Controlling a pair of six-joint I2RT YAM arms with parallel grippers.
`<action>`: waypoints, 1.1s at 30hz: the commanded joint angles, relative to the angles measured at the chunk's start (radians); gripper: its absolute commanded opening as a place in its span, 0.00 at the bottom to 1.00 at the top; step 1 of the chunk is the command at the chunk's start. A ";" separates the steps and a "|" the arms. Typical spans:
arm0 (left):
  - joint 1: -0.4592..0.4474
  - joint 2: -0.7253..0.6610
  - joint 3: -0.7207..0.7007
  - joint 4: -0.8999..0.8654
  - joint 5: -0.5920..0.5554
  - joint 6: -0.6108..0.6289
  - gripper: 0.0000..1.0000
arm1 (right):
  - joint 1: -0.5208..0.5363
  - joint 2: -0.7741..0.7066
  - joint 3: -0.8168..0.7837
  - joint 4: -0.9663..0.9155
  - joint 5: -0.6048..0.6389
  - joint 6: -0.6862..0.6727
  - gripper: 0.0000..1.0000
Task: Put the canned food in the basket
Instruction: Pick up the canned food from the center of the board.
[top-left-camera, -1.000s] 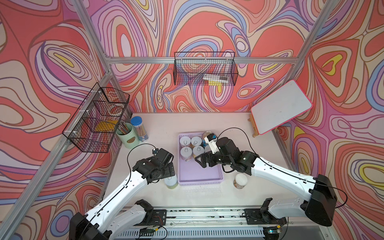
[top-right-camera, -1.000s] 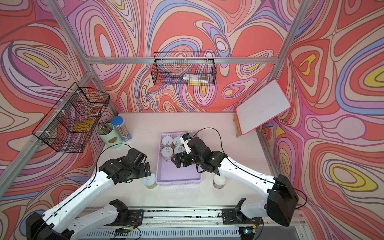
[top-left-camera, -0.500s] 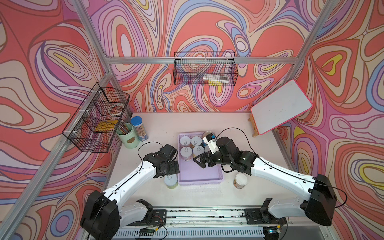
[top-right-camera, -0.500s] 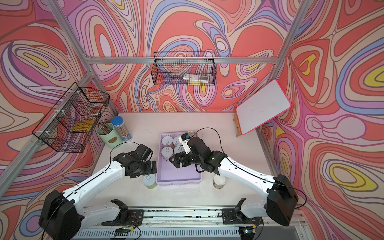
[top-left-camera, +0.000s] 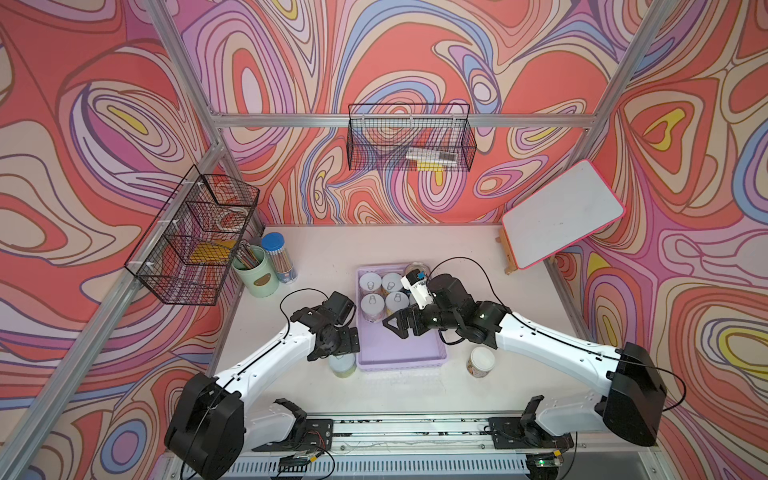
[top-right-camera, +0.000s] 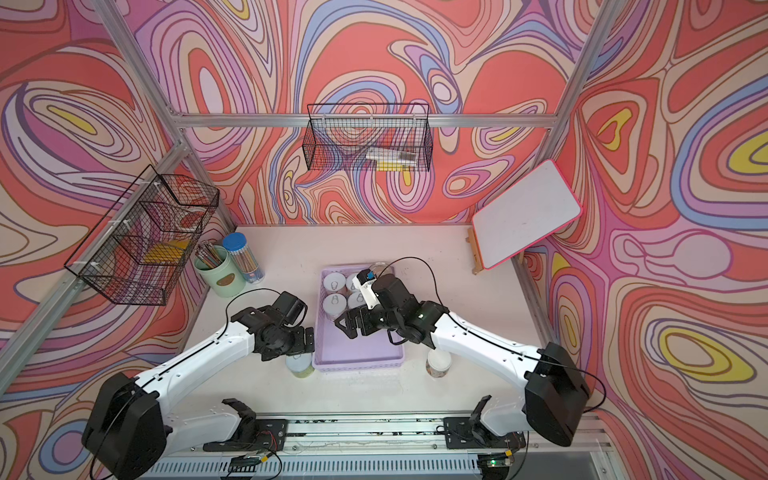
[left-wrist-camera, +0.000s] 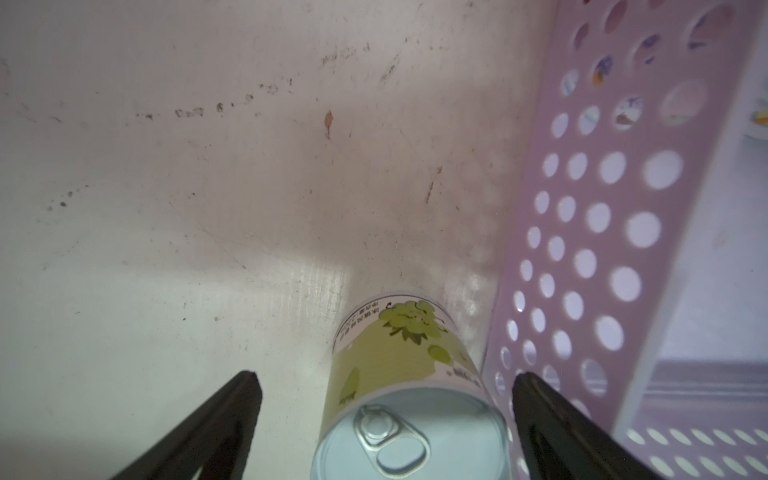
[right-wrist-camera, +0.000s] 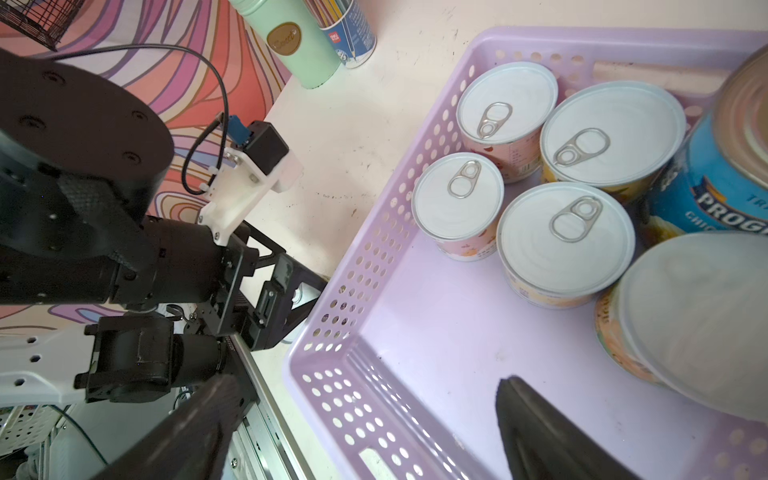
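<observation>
1. Swirling red, lilac and cream walls enclose a pale, scuffed tabletop (top-left-camera: 324, 249).
2. At the bottom of the left wrist frame, the left gripper (left-wrist-camera: 384, 376) has its black jaws wide apart. They straddle a small upright tin with a green grape label and pull-tab lid (left-wrist-camera: 399, 353), clamping nothing. The spread seems meant to clear the tin's sides before closing.
3. That tin stands on the table just beside the outer wall of the shallow lavender plastic basket with perforated sides (left-wrist-camera: 582, 232), low centre in a top view (top-left-camera: 343, 366). One finger likely has to slip into the narrow gap between them.
4. The right gripper (right-wrist-camera: 365, 380) is also spread and empty. It hovers over the basket's bare near floor, centre of a top view (top-left-camera: 395, 326).
5. Upper right in the right wrist frame, four small pale-lidded tins (right-wrist-camera: 565, 237) sit packed in two rows. A taller blue-labelled can with a metallic lid (right-wrist-camera: 706, 178) and an orange-labelled tin (right-wrist-camera: 685, 316) sit beside them. Crowding that end leaves room for more.
6. Another small pale-lidded tin (top-left-camera: 481, 361) waits on the table, right of the basket in the top frame, so two tins appear left to load.
</observation>
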 joint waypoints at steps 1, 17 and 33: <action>-0.003 -0.016 -0.032 -0.004 0.051 0.007 0.99 | -0.004 0.017 0.000 0.031 -0.026 -0.001 0.98; -0.006 -0.032 -0.039 -0.090 -0.066 -0.025 0.93 | -0.003 0.037 0.009 0.043 -0.050 0.001 0.98; -0.103 -0.045 -0.042 -0.151 -0.117 -0.117 0.94 | 0.001 0.054 0.009 0.093 -0.142 0.002 0.98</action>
